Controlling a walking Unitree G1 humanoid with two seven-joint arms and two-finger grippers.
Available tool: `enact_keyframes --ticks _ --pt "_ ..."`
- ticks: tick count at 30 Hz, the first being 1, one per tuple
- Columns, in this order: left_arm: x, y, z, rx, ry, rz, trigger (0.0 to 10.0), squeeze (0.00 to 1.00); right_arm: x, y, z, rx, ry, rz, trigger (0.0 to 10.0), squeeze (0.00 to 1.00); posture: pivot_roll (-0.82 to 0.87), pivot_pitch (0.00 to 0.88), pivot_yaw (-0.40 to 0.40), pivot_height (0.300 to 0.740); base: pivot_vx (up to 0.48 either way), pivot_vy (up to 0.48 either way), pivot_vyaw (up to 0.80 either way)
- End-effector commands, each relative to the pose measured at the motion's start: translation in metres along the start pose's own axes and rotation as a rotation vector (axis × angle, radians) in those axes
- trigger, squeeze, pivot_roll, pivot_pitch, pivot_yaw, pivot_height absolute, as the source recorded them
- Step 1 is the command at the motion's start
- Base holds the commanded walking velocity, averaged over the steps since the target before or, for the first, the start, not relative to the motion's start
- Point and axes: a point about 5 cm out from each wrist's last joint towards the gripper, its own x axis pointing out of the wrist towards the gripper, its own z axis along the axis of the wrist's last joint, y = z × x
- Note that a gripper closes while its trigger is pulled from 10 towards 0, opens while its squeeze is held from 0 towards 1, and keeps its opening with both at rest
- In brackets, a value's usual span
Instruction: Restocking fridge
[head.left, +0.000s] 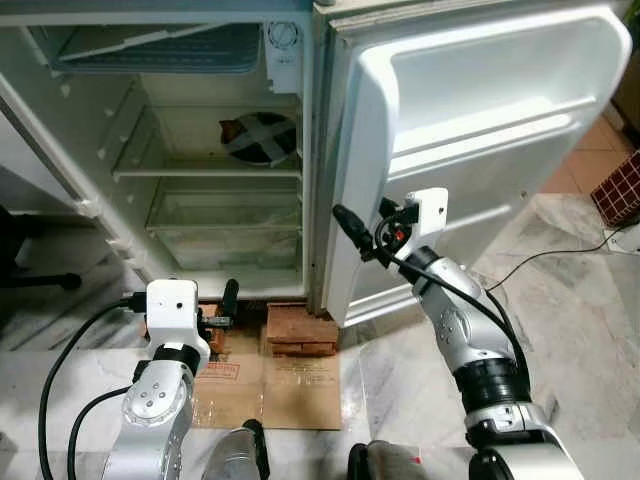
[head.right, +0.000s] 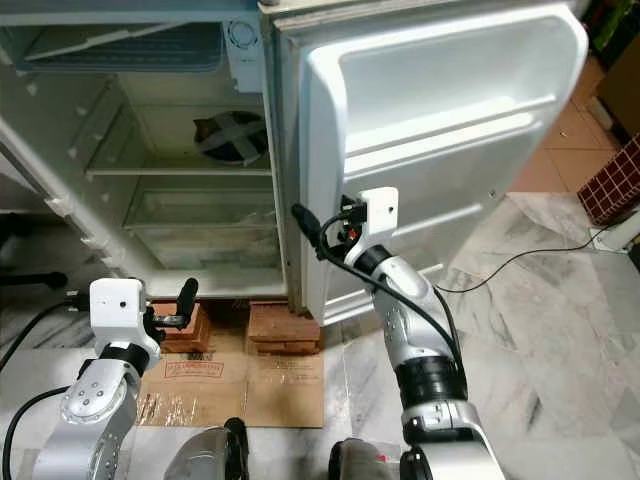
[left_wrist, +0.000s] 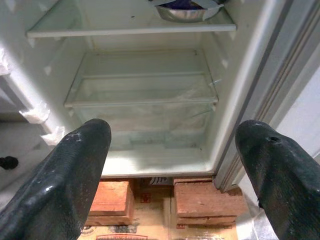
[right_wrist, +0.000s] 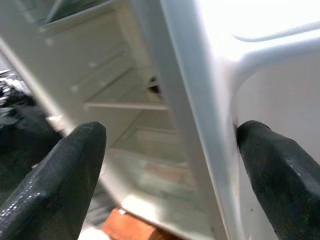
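The white fridge (head.left: 200, 150) stands open, its door (head.left: 480, 150) swung out to the right. On the middle shelf sits a covered metal bowl (head.left: 258, 138), above a clear crisper drawer (head.left: 225, 225). My right gripper (right_wrist: 170, 150) is open at the door's near edge, and that edge passes between the two fingers. One finger (right_wrist: 280, 165) rests against the door's inner side. My left gripper (left_wrist: 172, 145) hangs open and holds nothing, low in front of the fridge's bottom.
Red bricks (head.left: 300, 330) prop the fridge up, with flattened cardboard (head.left: 270, 385) on the marble floor before them. A freezer compartment (head.left: 150, 45) is at the top. A black cable (head.left: 560, 250) runs across the floor on the right, near a red lattice object (head.left: 620, 190).
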Motion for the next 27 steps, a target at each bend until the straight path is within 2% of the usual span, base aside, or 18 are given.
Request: enact_keyframes --ticks 1,8,10,12,14,15,17,20,21,22,24,26,27 --pt "-0.001 0.002 -0.003 0.005 0.010 0.013 10.0 0.00 0.011 0.035 -0.010 0.035 0.044 0.185 10.0 0.00 0.10 0.171 -0.011 0.740 0.000 0.000 0.00" --pt "0.001 0.002 -0.003 0.004 0.009 0.012 10.0 0.00 0.006 0.053 -0.015 0.073 0.082 0.282 10.0 0.00 0.09 0.166 -0.011 0.740 0.000 0.000 0.00" --pt "0.002 0.001 -0.003 0.005 0.010 0.011 10.0 0.00 0.004 0.055 -0.015 0.055 0.088 0.301 10.0 0.00 0.08 0.163 -0.008 0.740 0.000 0.000 0.00" --pt "0.003 0.002 -0.003 0.006 0.011 0.011 10.0 0.00 0.002 0.048 -0.008 -0.111 0.054 0.234 10.0 0.00 0.08 0.162 -0.007 0.740 0.000 0.000 0.00" --pt "0.004 0.002 -0.003 0.006 0.011 0.013 10.0 0.00 -0.002 0.037 0.009 -0.309 -0.019 0.129 10.0 0.00 0.07 0.159 -0.005 0.740 0.000 0.000 0.00" --pt "0.004 0.002 -0.003 0.005 0.012 0.014 10.0 0.00 -0.008 0.027 0.024 -0.458 -0.073 0.036 10.0 0.00 0.06 0.158 -0.003 0.740 0.000 0.000 0.00" --pt "0.006 0.002 -0.004 0.005 0.016 0.012 10.0 0.00 -0.021 0.015 0.048 -0.677 -0.153 -0.098 10.0 0.00 0.05 0.157 -0.001 0.740 0.000 0.000 0.00" --pt "0.009 0.000 -0.005 0.000 0.018 0.000 10.0 0.00 -0.044 0.001 0.081 -0.904 -0.244 -0.280 10.0 0.00 0.03 0.154 0.002 0.740 0.000 0.000 0.00" --pt "0.010 -0.001 -0.005 -0.002 0.018 -0.005 10.0 0.00 -0.051 -0.002 0.089 -0.948 -0.264 -0.322 10.0 0.00 0.02 0.153 0.001 0.740 0.000 0.000 0.00" --pt "0.010 -0.001 -0.005 -0.002 0.018 -0.005 10.0 0.00 -0.051 -0.002 0.089 -0.948 -0.264 -0.322 10.0 0.00 0.02 0.153 0.001 0.740 0.000 0.000 0.00" --pt "0.012 -0.003 -0.005 -0.003 0.016 -0.012 10.0 0.00 -0.064 -0.004 0.101 -0.999 -0.292 -0.367 10.0 0.00 0.01 0.146 0.008 0.740 0.000 0.000 0.00" --pt "0.015 -0.005 -0.004 -0.005 0.009 -0.019 10.0 0.00 -0.071 -0.001 0.102 -0.983 -0.287 -0.342 10.0 0.00 0.00 0.142 0.013 0.740 0.000 0.000 0.00" --pt "0.016 -0.005 -0.005 -0.002 0.008 -0.021 10.0 0.00 -0.070 0.006 0.095 -0.942 -0.259 -0.265 10.0 0.00 -0.01 0.139 0.017 0.740 0.000 0.000 0.00"
